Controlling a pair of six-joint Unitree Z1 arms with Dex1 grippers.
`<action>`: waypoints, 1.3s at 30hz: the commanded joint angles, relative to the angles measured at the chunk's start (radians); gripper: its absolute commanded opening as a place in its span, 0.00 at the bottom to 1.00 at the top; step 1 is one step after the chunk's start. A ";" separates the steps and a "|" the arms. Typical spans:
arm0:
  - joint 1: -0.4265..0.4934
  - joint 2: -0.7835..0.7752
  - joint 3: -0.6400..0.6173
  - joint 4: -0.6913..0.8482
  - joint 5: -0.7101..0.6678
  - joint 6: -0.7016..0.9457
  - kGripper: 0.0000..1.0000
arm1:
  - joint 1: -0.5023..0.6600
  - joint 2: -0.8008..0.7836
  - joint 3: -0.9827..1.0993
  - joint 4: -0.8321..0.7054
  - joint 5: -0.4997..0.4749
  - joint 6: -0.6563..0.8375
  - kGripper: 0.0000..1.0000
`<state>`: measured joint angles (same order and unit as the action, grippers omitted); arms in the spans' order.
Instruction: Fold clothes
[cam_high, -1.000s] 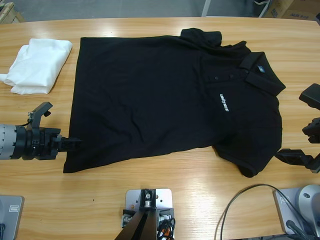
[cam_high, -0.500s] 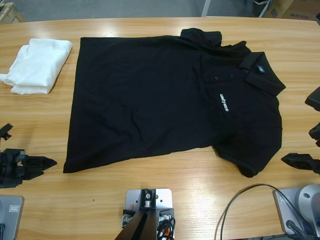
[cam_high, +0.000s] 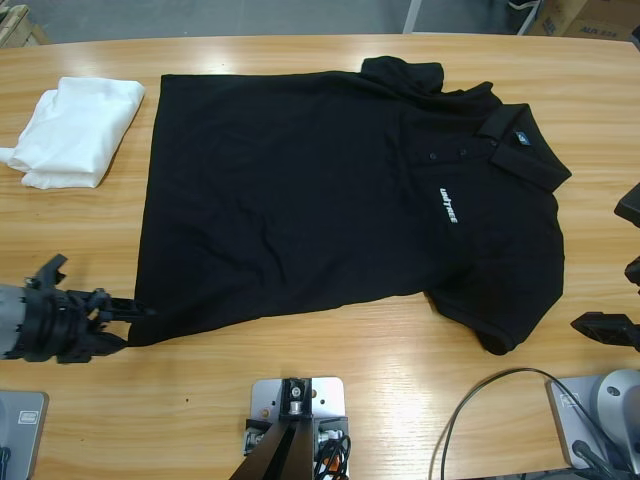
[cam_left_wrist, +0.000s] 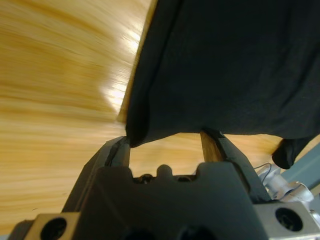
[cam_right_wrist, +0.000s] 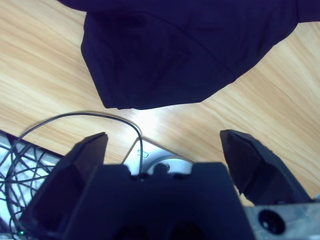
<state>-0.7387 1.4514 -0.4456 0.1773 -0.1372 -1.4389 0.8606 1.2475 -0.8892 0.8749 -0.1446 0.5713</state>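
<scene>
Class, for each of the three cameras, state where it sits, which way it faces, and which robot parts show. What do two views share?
High view: fixed overhead, facing down on the black polo shirt, white folded garment, both grippers.
Left wrist view: looks along the left gripper at the shirt's hem corner.
Right wrist view: looks along the right gripper at a sleeve.
All views share the shirt.

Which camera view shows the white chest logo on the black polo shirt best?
The high view shows it best: the white chest logo lies in full sight on the black polo shirt, below the placket. The left wrist view shows only the shirt's hem corner at the left end effector. The right wrist view shows only a sleeve, no logo.
</scene>
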 joint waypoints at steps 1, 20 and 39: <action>-0.036 0.076 0.031 -0.042 0.022 -0.031 0.55 | 0.012 -0.004 0.003 0.009 -0.003 0.005 0.92; -0.057 0.051 0.034 -0.057 0.097 -0.018 0.54 | 0.012 -0.014 0.016 0.001 0.005 0.010 0.92; -0.071 0.080 0.082 -0.150 0.049 0.023 0.00 | 0.012 -0.009 0.016 -0.003 0.014 0.012 0.92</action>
<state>-0.7917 1.4984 -0.4051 0.0392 -0.0773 -1.4328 0.8607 1.2474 -0.8891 0.8757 -0.1443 0.5729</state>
